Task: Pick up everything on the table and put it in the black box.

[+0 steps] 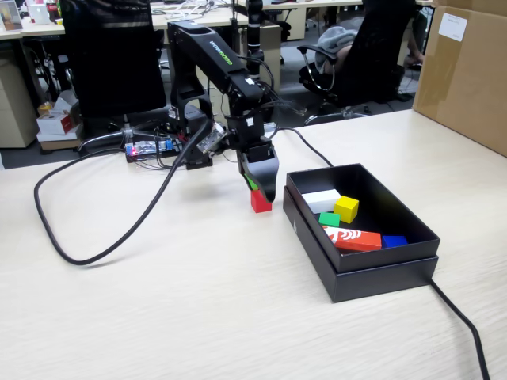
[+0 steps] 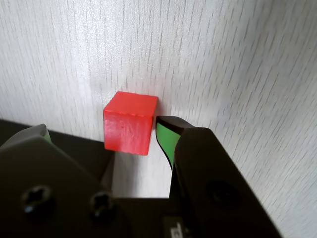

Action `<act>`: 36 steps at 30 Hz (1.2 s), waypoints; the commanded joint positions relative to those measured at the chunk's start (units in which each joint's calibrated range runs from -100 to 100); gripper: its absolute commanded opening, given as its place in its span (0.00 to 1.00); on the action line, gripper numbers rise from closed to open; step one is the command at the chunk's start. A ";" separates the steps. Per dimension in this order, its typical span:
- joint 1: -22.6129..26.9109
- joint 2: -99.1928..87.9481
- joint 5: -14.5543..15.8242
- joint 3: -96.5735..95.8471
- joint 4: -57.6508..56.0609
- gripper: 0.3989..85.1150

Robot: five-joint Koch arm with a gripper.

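One small red cube (image 2: 128, 123) sits on the pale wood-grain surface (image 1: 198, 301) between the spread jaws of the open black pincer (image 2: 106, 130); yellow cube (image 1: 346, 209) lies in the matte black cardboard box (image 1: 372, 273).

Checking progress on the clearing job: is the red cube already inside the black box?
No: in the fixed view the red cube sits on the table beside the black box.

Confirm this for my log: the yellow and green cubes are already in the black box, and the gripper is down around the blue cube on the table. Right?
Not quite. The cube between the jaws of the gripper is the red cube, not blue; the wrist view shows it plainly on the table. The yellow cube and green cube are indeed in the black box.
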 commanded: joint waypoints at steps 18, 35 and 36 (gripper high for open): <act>0.05 2.25 1.22 0.80 1.90 0.06; 0.05 -15.65 -2.49 28.09 -9.33 0.06; 0.20 -14.50 -2.74 29.45 -9.33 0.06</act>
